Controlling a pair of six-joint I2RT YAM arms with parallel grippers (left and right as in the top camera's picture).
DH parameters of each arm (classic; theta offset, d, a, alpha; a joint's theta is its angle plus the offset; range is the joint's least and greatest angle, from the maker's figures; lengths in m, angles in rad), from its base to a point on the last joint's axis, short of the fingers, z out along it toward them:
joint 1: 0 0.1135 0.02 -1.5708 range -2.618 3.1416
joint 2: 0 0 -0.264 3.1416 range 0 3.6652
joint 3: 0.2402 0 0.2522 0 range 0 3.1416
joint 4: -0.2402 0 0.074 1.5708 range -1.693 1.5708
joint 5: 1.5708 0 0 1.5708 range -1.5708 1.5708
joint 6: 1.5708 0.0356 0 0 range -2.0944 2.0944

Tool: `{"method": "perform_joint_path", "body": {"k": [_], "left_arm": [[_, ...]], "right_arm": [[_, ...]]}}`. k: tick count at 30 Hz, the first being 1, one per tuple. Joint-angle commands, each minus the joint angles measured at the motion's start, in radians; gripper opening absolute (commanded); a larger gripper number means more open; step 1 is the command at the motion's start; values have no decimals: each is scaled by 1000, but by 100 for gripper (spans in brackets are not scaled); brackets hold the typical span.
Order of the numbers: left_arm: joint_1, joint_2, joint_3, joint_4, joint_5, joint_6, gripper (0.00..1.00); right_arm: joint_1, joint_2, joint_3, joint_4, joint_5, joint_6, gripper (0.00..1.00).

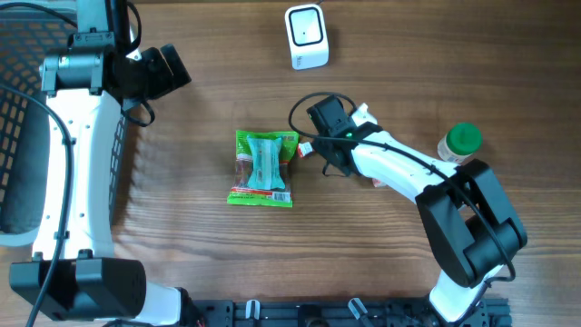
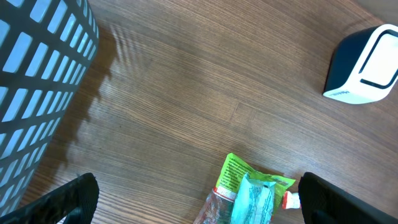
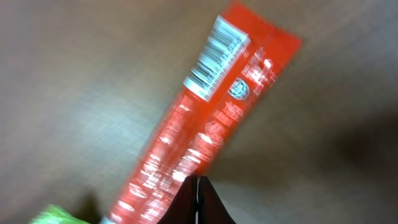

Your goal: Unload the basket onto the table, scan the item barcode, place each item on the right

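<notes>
Wooden bench (image 1: 209, 263), one of each thing on it. Far left, one black basket (image 1: 18, 109), cut off by the frame. My left claw (image 1: 168, 71) hangs wide open and empty. One green packet (image 1: 263, 168) lies mid-bench, with one white scanner (image 1: 306, 36) beyond it. One red stick (image 3: 205, 118), barcode (image 3: 214, 59) up, lies under my right claw (image 3: 196, 186). That claw is pinched fully shut at the stick's edge, but the blur hides whether it grips. Far right stands one green-capped bottle (image 1: 461, 143).
</notes>
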Motion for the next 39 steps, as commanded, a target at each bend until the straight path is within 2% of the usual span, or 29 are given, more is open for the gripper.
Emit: {"method": "perform_joint_path", "body": {"k": [1,5,11,14,17,25,30,39], "left_arm": [[3,0,-2,2,-6,16,100],[3,0,-2,2,-6,16,100],[3,0,-3,2,-6,16,100],[3,0,-3,2,-6,16,100],[3,0,-2,2,-6,16,100],[3,0,-2,2,-6,16,100],[3,0,-3,2,-6,16,100],[3,0,-3,2,-6,16,100]], "right_arm": [[-4,17,-5,92,84,-247,4],[-26,11,47,95,11,-337,12],[-87,-34,150,24,-304,-370,39],[-87,-39,169,-20,-392,-307,38],[-78,-38,156,-106,-391,-76,34],[23,-35,72,-114,-241,262,34],[85,-29,67,-106,-104,346,34],[94,54,67,-45,-104,373,34]]}}
